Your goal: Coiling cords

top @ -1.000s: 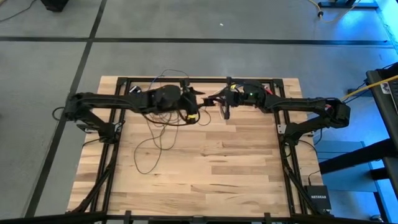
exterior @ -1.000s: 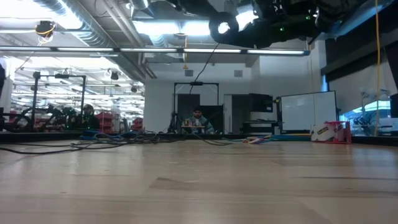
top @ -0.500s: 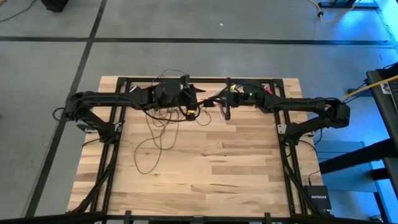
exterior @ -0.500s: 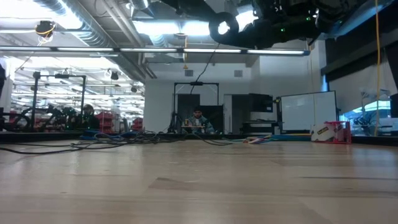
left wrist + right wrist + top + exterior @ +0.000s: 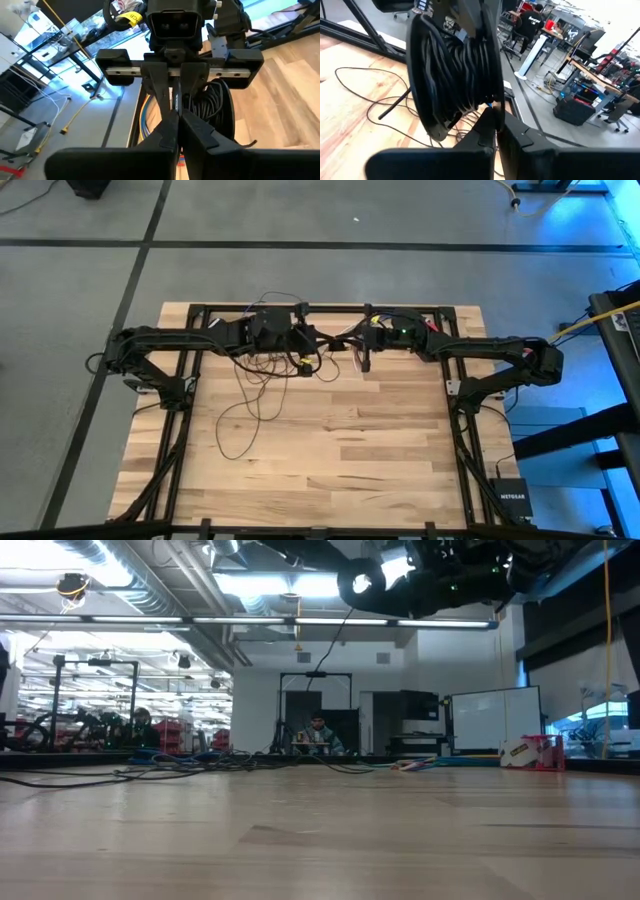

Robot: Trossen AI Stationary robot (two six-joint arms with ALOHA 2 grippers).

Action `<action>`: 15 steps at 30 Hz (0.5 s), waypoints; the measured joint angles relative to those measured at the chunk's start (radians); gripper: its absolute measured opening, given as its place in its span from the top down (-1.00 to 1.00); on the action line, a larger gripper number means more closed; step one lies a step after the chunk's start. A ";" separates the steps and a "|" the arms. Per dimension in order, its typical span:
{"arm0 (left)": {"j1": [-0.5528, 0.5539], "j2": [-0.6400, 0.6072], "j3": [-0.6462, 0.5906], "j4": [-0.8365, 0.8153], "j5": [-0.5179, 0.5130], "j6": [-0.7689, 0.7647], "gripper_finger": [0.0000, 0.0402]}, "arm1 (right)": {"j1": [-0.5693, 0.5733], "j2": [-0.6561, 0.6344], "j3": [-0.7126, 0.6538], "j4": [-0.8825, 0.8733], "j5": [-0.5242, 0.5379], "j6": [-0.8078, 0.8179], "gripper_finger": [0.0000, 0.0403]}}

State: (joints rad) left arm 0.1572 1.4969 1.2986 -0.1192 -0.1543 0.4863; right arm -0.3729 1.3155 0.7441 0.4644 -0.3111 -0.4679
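Cord slack lies toward the left arm, with the wound spool between both grippers.

The cords [image 5: 255,395] trail in loose loops across the table's [image 5: 380,450] left-centre, below a spool [image 5: 455,85] held up in the air. The left gripper [image 5: 300,340] sits nearer the slack, jaws pinched shut; what they hold is unclear. The right gripper [image 5: 495,127] is closed at the spool's rim.

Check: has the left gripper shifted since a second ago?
No. The left gripper has barely moved, only closed.
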 joint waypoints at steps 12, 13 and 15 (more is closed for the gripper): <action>-0.045 -0.029 -0.001 -0.007 -0.214 -0.032 0.99 | 0.019 -0.212 0.119 -0.432 0.322 -0.024 0.34; -0.052 -0.033 -0.001 -0.007 -0.214 -0.036 0.99 | 0.022 -0.235 0.126 -0.495 0.338 -0.024 0.29; -0.068 -0.045 -0.018 0.054 -0.214 -0.030 0.99 | 0.028 -0.273 0.122 -0.599 0.334 -0.006 0.23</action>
State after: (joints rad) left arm 0.0892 1.4516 1.2801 -0.0654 -0.3680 0.4567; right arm -0.3446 1.0422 0.8663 -0.1346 0.0226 -0.4740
